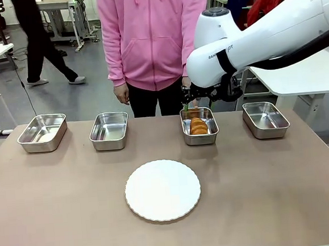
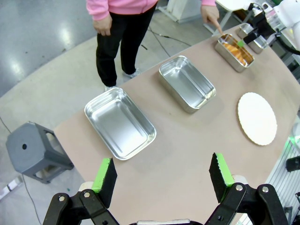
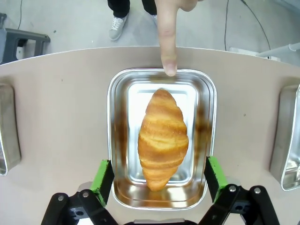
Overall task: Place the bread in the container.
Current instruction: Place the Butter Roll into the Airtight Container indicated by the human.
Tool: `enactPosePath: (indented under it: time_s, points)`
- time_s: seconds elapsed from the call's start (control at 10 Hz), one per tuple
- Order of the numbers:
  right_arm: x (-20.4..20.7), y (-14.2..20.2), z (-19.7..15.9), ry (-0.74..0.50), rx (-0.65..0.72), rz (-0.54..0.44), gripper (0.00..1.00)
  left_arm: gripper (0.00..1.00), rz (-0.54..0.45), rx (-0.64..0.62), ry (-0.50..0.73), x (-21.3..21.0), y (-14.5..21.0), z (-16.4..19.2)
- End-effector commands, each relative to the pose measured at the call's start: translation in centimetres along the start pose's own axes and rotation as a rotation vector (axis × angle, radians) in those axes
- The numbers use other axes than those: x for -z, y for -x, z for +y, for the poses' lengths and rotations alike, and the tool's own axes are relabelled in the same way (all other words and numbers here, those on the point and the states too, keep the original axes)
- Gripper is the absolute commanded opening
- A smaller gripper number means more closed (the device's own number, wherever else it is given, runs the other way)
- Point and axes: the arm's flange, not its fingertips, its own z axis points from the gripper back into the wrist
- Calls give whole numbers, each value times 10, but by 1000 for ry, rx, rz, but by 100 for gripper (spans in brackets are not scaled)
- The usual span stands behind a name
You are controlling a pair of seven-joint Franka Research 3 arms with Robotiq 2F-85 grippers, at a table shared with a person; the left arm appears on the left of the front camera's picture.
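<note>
The bread [image 3: 162, 138], a golden-brown croissant, lies lengthwise inside the container [image 3: 116, 117], a shiny steel tray third from the left in the front view [image 1: 200, 139]. In that view the croissant [image 1: 198, 126] rests on the tray floor. My right gripper [image 3: 159, 180] hovers open just above the tray's near end, its green pads either side of the croissant's tip and apart from it; in the front view it [image 1: 196, 103] hangs over the tray's far rim. A person's finger [image 3: 168, 42] points at the tray's far rim. My left gripper [image 2: 162, 176] is open, over bare table.
Three more steel trays [image 1: 43, 132] [image 1: 109, 131] [image 1: 265, 119] stand in the same row. A round white plate [image 1: 163, 190] lies in the middle of the brown table [image 1: 283, 187]. The person in a pink hoodie [image 1: 153, 38] stands at the far edge. A grey stool [image 2: 35, 150] sits beside the table.
</note>
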Motion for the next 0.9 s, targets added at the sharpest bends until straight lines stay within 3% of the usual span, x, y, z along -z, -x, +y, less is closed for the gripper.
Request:
enactPosePath:
  time_s: [0.0, 0.7, 0.8]
  points:
    - [2, -1, -2, 8, -7, -3, 100, 100, -2, 5, -2, -1, 0, 0]
    - [3, 0, 0, 1, 0, 4, 100, 100, -2, 5, -2, -1, 0, 0]
    - [-14, 10, -4, 5, 26, -36, 100, 100, -2, 5, -2, -1, 0, 0]
